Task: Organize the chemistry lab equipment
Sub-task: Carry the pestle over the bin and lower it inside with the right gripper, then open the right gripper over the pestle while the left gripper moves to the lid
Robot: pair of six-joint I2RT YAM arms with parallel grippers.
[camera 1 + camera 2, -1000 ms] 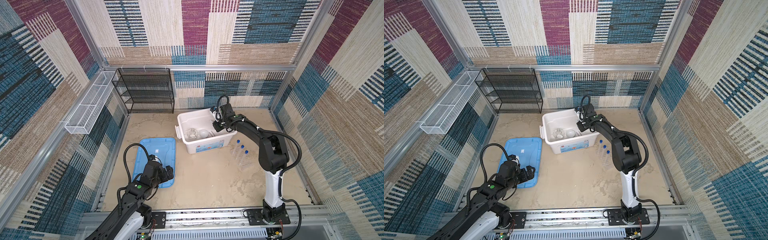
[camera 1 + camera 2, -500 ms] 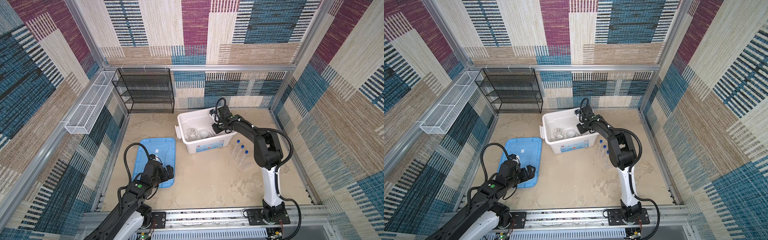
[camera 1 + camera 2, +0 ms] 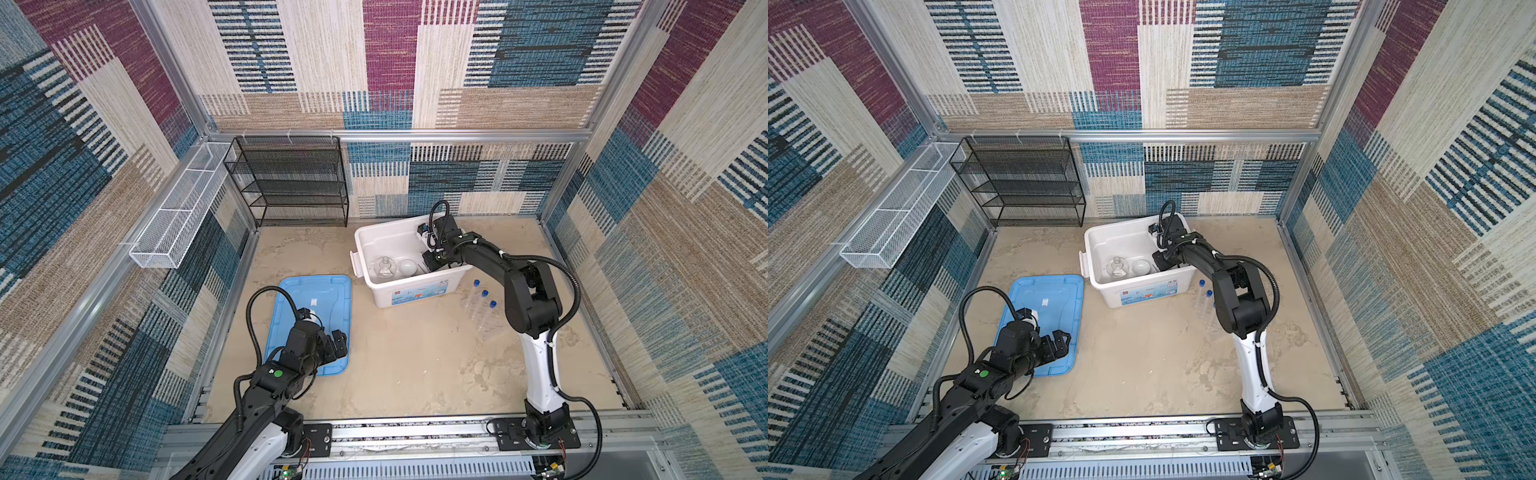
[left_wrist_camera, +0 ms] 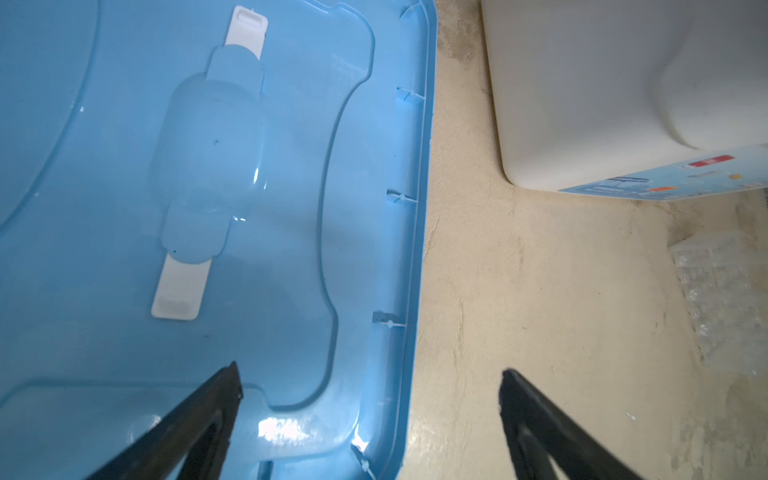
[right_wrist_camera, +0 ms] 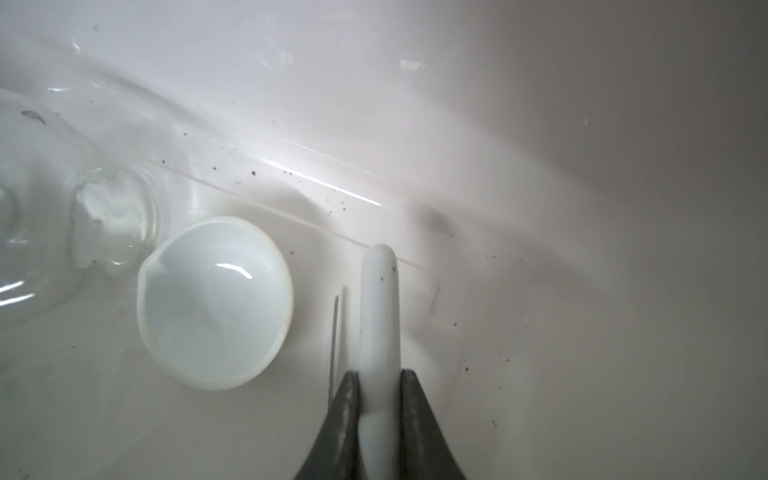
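Observation:
My right gripper (image 5: 379, 372) reaches down inside the white bin (image 3: 374, 232) and is shut on the white pestle (image 5: 379, 299), whose rounded end sticks out past the fingertips. Next to the pestle on the bin floor sits the small white bowl (image 5: 214, 301), with a clear glass flask (image 5: 116, 220) beyond it. Both top views show the flask (image 3: 384, 267) and the bowl (image 3: 407, 266) in the bin. Three clear blue-capped test tubes (image 3: 482, 307) lie on the table right of the bin. My left gripper (image 4: 370, 374) hangs open over the edge of the blue lid (image 4: 208, 166), holding nothing.
A black wire rack (image 3: 291, 183) stands against the back wall. A white wire basket (image 3: 174, 220) hangs on the left wall. The blue lid (image 3: 316, 299) lies flat, left of the bin. The bin's near wall (image 3: 415, 286) is close to my right gripper (image 3: 430, 259).
My right gripper has gone lower into the bin, towards its near wall, with the pestle in it. The left arm has not moved.

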